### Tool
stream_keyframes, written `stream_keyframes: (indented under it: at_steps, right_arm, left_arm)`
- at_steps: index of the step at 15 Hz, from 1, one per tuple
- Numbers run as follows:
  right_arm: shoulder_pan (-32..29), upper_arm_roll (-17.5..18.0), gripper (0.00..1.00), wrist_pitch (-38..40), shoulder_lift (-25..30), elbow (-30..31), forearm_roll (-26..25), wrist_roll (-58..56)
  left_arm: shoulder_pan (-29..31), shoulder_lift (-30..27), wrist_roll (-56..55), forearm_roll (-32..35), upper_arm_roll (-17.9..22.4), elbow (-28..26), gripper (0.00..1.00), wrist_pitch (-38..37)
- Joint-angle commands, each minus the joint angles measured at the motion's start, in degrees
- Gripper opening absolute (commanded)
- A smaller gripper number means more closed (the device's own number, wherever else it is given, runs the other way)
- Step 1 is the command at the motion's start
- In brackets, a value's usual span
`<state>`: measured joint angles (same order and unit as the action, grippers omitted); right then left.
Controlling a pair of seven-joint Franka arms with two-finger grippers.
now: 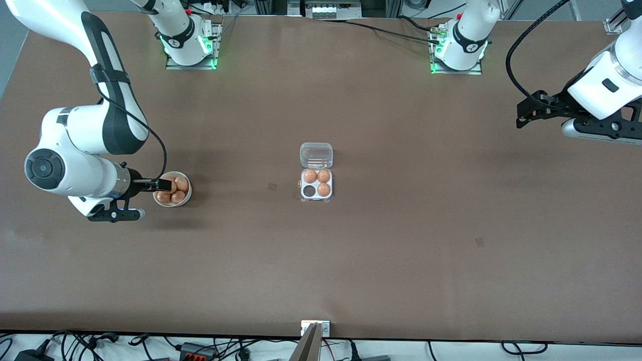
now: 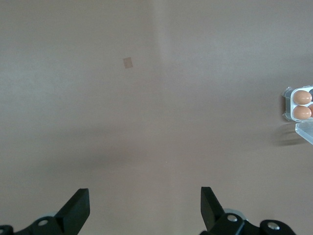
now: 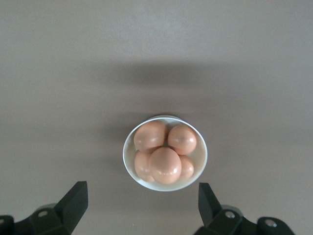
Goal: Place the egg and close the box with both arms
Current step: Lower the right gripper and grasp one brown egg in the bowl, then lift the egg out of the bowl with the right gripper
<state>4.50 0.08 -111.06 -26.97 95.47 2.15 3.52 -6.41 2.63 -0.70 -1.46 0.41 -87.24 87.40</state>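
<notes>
- Our right gripper (image 3: 138,203) hangs over the bowl (image 3: 130,161) at the right arm's end of the desk (image 1: 401,260), fingers (image 3: 73,203) spread wide and holding nothing.
- In the right wrist view the fingers straddle the bowl from above, not yet down among the eggs.
- Our left gripper (image 2: 145,208) hovers over bare desk at the left arm's end, well apart from the box; its fingers (image 2: 77,210) are fully apart and empty too. That arm is waiting.
- We judge the step in hand to be the pick: choosing one egg from the bowl.
- The top egg (image 3: 165,165) sits highest on the pile, so we would go for that one.
- The next move calls for a straight descent, fingers either side of that egg, then a gentle close; a smooth round egg could slip or shove its neighbours.
- The box (image 1: 316,183) sits mid-desk, its clear lid (image 1: 316,155) lying open flat, farther from the front camera than the tray.
- Count: one bowl with five eggs showing, though one may hide beneath.
- One box, four cells: three filled, and one empty cell (image 1: 309,191) on the row nearer the front camera, toward the right arm's end.
- That gap is where the egg belongs; closing the lid comes after.
</notes>
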Motion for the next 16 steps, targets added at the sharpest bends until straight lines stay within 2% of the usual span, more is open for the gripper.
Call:
stream_keyframes:
  at_steps: [1, 6, 13, 14, 15, 16]
  right_arm:
    - [0.06, -0.17, 1.00, -0.56, -2.82, -0.12, 1.10, 0.70]
    - [-0.99, -0.35, 1.00, -0.12, -6.16, -0.20, 1.19, 0.35]
    - [-0.90, -0.26, 1.00, 0.58, -8.01, -0.03, 1.28, 0.35]
    - [-0.90, -0.26, 0.95, 0.59, -8.01, -0.03, 1.28, 0.35]
    - [-0.90, -0.26, 0.85, 0.67, -8.01, 0.06, 1.28, 0.44]
    - [-0.90, -0.26, 0.70, 0.67, -8.10, -0.02, 1.28, 0.53]
  left_arm:
    - [-0.36, 0.18, -0.53, 1.20, 0.03, 1.46, 1.00, -1.35]
    - [-0.36, 0.18, -0.44, 1.20, 0.03, 1.46, 1.00, -1.35]
    - [-0.36, 0.18, -0.44, 1.20, 0.03, 1.37, 1.00, -1.44]
    - [-0.36, 0.18, -0.44, 1.20, 0.03, 1.37, 1.00, -1.44]
    - [-0.36, 0.18, -0.44, 1.20, 0.03, 1.46, 1.00, -1.44]
    - [-0.36, 0.18, -0.44, 1.20, 0.03, 1.46, 1.00, -1.44]
